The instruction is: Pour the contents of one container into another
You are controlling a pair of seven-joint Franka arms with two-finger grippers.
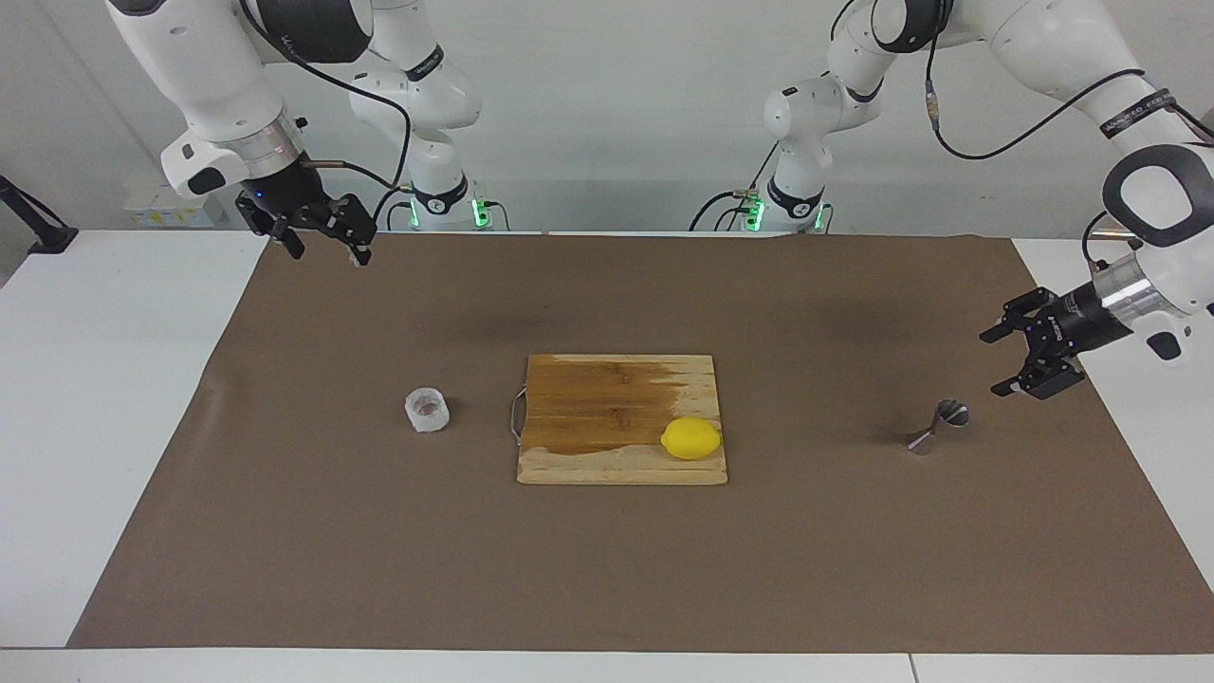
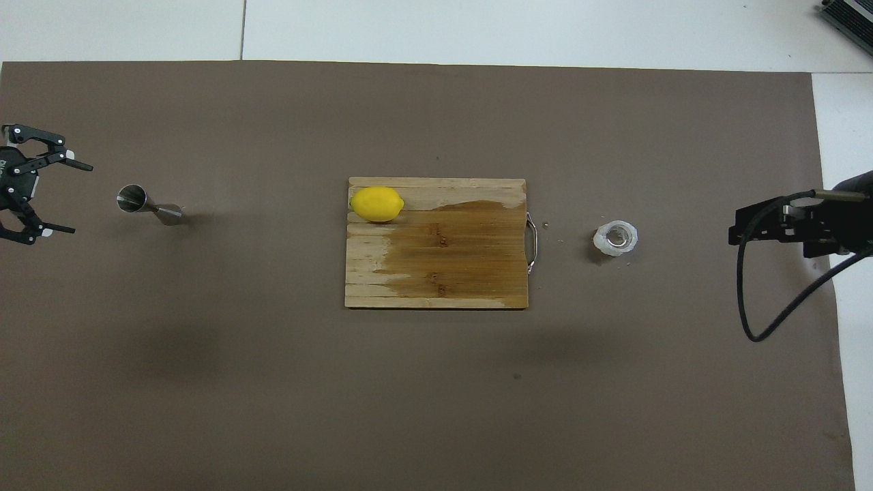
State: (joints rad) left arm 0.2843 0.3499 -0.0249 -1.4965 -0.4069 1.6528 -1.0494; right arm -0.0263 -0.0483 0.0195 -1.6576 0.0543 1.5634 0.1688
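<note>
Two containers sit on the brown mat [image 1: 285,531] covering the surface. The steel jigger [image 1: 937,426] [image 2: 149,204] stands near the left arm's end, upright, its long axis vertical, one open cone facing up. That gripper hovers well above the table to the side of the jigger without touching it, fingers [image 2: 65,230] spread apart. The frosted cup [image 1: 428,409] [image 2: 616,238] stands upright, mouth up, toward the right arm's end, beside the wooden cutting board [image 1: 607,398] [image 2: 450,273] at mid-table. A lemon [image 1: 690,438] [image 2: 376,204] rests on the board's corner. The right gripper [image 1: 327,242] [image 2: 764,227] waits raised over the mat's edge, fingers open, well apart from the cup.
</note>
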